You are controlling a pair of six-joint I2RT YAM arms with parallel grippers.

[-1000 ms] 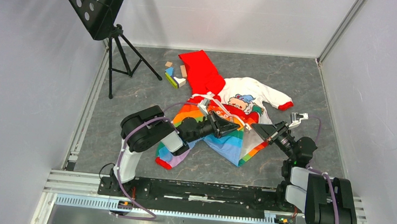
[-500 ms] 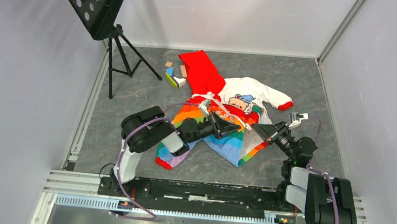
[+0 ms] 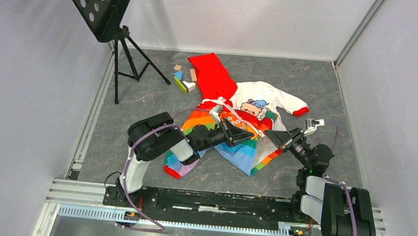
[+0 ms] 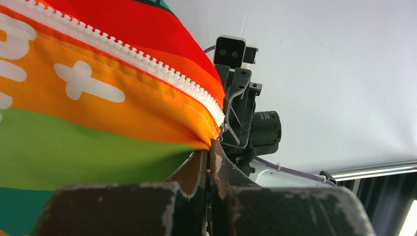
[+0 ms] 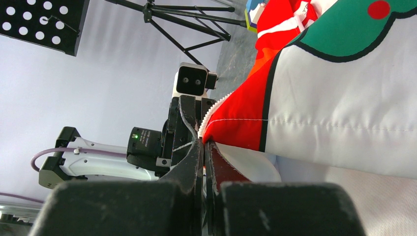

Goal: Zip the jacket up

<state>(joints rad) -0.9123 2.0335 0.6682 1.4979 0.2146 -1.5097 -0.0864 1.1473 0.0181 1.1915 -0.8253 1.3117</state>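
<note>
The jacket lies open on the grey floor, red hood at the back, white bear panel to the right, rainbow front lifted in the middle. My left gripper is shut on the rainbow panel's lower corner beside the white zipper; its jaws pinch the orange fabric. My right gripper faces it, a short gap away, shut on the other front edge, a red and white corner with zipper teeth. Both corners are held off the floor.
A black music stand on a tripod stands at the back left. Several small wooden blocks lie beside the red hood. White walls close in on three sides, and a metal rail runs along the near edge.
</note>
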